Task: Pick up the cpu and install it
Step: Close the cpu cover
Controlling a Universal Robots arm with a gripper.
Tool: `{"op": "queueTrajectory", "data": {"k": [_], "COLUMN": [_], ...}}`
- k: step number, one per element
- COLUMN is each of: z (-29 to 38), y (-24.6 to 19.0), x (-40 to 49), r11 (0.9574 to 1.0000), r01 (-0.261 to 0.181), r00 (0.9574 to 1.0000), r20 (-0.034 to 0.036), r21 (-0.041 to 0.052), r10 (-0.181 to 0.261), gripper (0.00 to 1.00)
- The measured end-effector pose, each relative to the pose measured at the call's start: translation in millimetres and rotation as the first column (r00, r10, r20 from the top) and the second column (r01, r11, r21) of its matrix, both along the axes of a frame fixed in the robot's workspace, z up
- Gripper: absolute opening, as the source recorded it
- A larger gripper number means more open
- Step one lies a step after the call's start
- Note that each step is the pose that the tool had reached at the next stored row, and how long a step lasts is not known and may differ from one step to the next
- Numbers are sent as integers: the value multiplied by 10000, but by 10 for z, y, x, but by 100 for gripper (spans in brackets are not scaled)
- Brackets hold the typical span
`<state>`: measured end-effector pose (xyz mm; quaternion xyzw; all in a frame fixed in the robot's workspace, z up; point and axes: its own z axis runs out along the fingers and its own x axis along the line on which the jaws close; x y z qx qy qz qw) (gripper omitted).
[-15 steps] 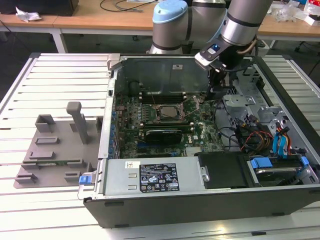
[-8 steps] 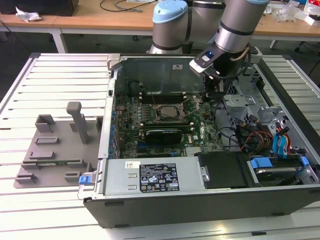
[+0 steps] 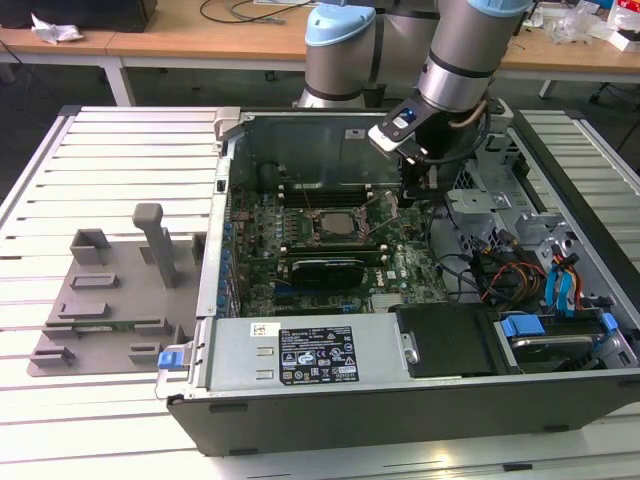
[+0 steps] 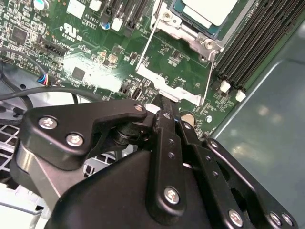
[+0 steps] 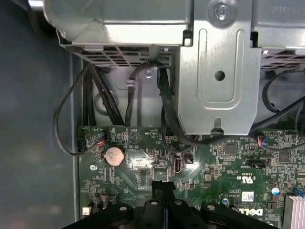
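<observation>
Black 2-finger gripper (image 4: 161, 101): fingers pressed together, pinching nothing, tip just beside silver steel socket clamp (image 4: 167, 88) | shiny silver-grey square cpu (image 4: 209, 9): lying beside that clamp | advice: push clamp slowly, sideways over towards the cpu.

Wooden desks (image 3: 170, 40) behind slatted table (image 3: 100, 160)

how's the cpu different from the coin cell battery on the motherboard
The cpu is square; the coin cell battery is round. The cpu sits in a metal-framed socket beside the memory slots; the battery sits near the board's corner, by black cables. Both are flat, silvery and mounted on the green motherboard.
</observation>
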<state>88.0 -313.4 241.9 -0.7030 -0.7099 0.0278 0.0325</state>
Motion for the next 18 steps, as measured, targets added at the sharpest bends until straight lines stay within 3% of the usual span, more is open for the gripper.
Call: {"op": "queueTrajectory", "data": {"k": [6,18], "z": [0,0], "y": [0,0], "x": [-113,-231], "r11": [10000,10000], "r01": [1,0], "r00": [10000,10000], "r20": [2,2], "r21": [-1,0], "r10": [-1,0], "gripper": [11,11]}}
